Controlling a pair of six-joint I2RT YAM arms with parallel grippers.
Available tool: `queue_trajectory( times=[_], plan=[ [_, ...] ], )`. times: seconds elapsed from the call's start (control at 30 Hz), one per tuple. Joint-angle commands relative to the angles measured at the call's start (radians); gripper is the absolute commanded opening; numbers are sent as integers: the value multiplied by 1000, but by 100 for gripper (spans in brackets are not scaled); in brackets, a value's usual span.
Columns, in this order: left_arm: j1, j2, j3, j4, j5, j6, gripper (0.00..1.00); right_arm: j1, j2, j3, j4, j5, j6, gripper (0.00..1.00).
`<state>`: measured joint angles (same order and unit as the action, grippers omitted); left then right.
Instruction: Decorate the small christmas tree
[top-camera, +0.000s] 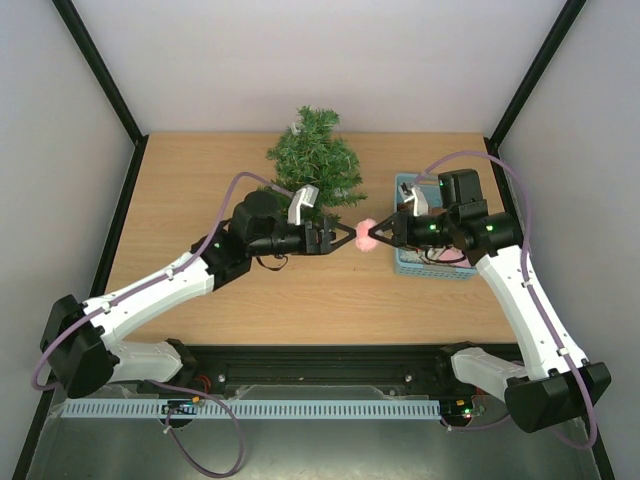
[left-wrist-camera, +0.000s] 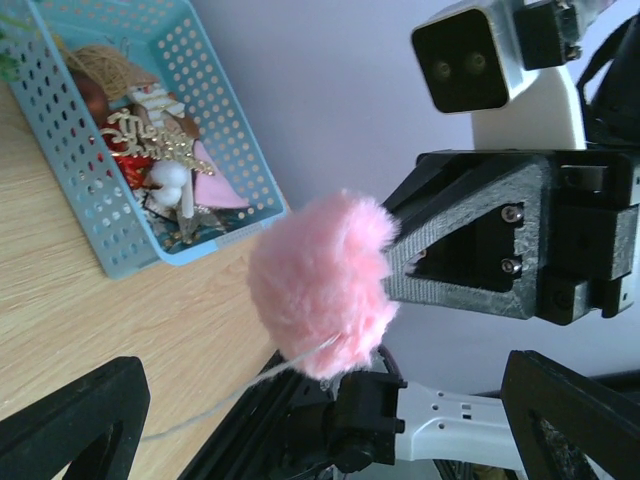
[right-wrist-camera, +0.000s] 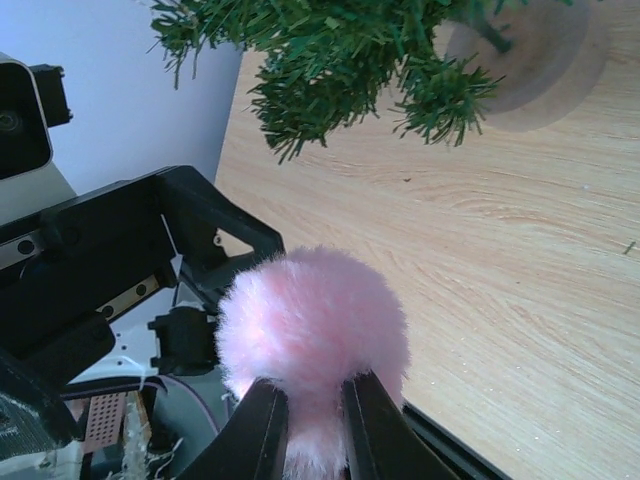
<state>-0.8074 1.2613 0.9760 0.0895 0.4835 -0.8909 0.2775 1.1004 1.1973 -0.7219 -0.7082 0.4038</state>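
Note:
The small christmas tree stands at the back middle of the table; its branches and tan base show in the right wrist view. My right gripper is shut on a fluffy pink pompom and holds it above the table in front of the tree. A thin pale string hangs from the pompom. My left gripper faces it, open wide, with the pompom just off its fingertips and not touched.
A light-blue perforated basket with several ornaments sits on the right behind my right gripper. Grey walls with black frame posts close in the table. The black rail of the arm bases runs along the near edge.

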Motion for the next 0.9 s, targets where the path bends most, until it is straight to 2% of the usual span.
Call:
queue_trajectory(
  times=[0.0, 0.37, 0.6, 0.7, 0.8, 0.87],
  plan=[
    [-24, 11, 24, 76, 14, -2, 98, 8, -16, -15, 10, -107, 17, 7],
    [-47, 47, 13, 98, -14, -8, 79, 33, -30, -31, 58, -186, 63, 7],
    [-47, 56, 15, 117, -2, -9, 42, 36, -36, -53, 94, -211, 92, 7],
    [-47, 55, 15, 123, -3, -8, 19, 37, -39, -61, 109, -217, 104, 9],
    [-47, 49, 14, 124, 0, -3, 11, 38, -40, -70, 115, -215, 111, 11],
    [-48, 43, 12, 120, -4, 0, 7, 37, -40, -72, 120, -212, 117, 16]
  ],
)
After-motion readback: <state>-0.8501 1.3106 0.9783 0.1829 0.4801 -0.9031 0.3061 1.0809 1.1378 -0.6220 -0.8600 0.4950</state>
